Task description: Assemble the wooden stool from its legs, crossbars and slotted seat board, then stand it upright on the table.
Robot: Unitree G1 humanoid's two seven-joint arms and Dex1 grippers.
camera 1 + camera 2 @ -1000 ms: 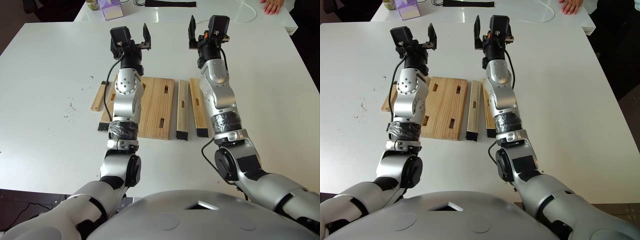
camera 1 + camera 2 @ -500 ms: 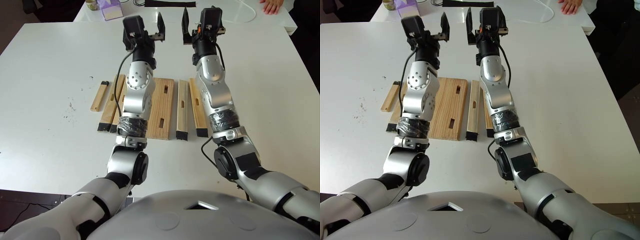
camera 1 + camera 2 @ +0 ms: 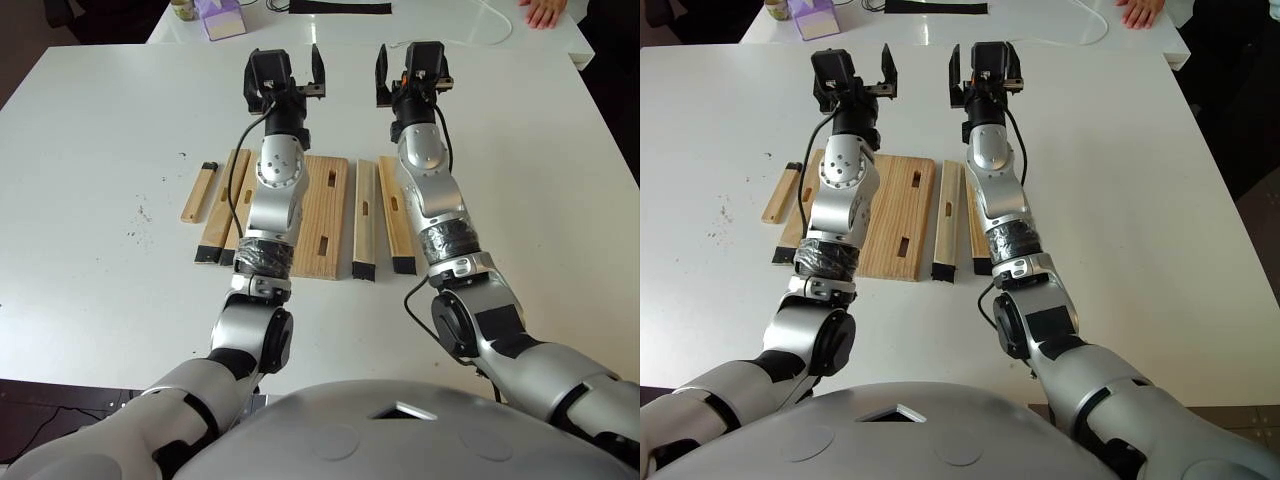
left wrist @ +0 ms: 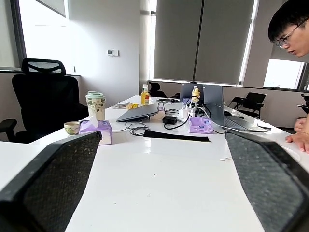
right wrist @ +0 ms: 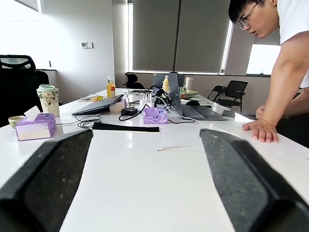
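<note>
The slotted seat board [image 3: 326, 218] lies flat mid-table, its left side hidden under my left forearm. Left of it lie a short wooden bar [image 3: 197, 192] and two longer black-tipped legs [image 3: 214, 218]. Right of it lie two more legs [image 3: 365, 218], the outer one [image 3: 395, 205] partly under my right forearm. Both arms stretch over the parts and past them. My left gripper [image 3: 290, 78] and right gripper [image 3: 404, 75] hover open and empty over bare table beyond the wood. In the wrist views the black pads [image 4: 48, 186] [image 5: 251, 186] stand wide apart.
Dark specks [image 3: 140, 215] dot the table's left side. Beyond the far edge stands a second table with a purple tissue box [image 3: 220, 18], a black strip [image 3: 340, 7], a cup [image 4: 96, 105] and laptops. A person's hand [image 3: 548, 12] rests there.
My left arm has swung right, toward the centre, uncovering the legs on the left. Both grippers pushed farther out, then drew back a little. The wooden parts lie as before.
</note>
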